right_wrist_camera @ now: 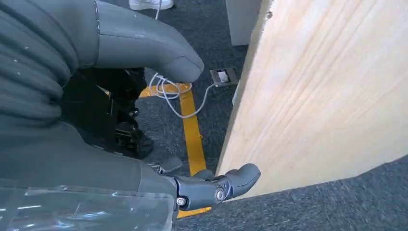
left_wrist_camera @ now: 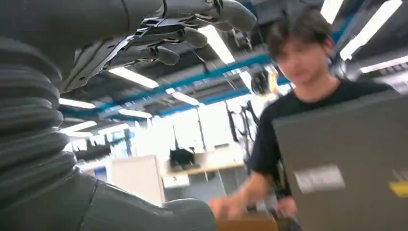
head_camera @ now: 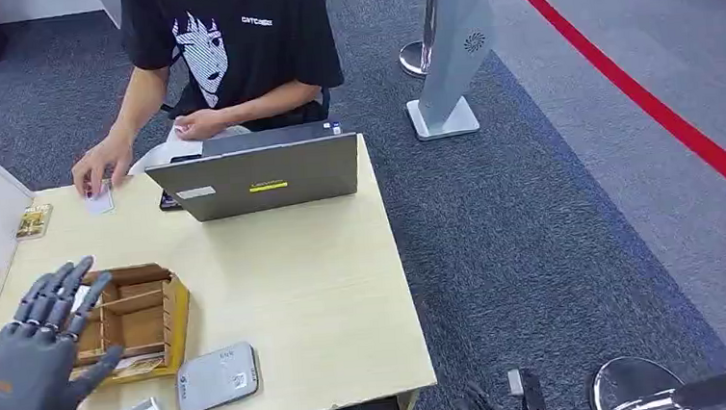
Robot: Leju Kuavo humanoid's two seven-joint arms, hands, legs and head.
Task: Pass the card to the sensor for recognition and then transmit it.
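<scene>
Risk sits with your left robot hand (head_camera: 46, 348): open, holding nothing, it hovers over the wooden tray (head_camera: 145, 321) near the desk's (head_camera: 317, 285) front-left corner. The card (head_camera: 100, 199) lies at the far edge under a person's hand (head_camera: 101, 170); reaching could strike it. Your right robot hand (right_wrist_camera: 144, 120) hangs empty, fingers loosely apart, beside the desk.

Bare table (head_camera: 316, 276) lies open right of the wooden tray (head_camera: 141, 322); the laptop (head_camera: 261, 176) blocks the far side.

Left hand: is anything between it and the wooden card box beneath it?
Nothing visible. The left hand hangs open above the wooden card box, with no object between them; the grey sensor lies beside the box.
</scene>
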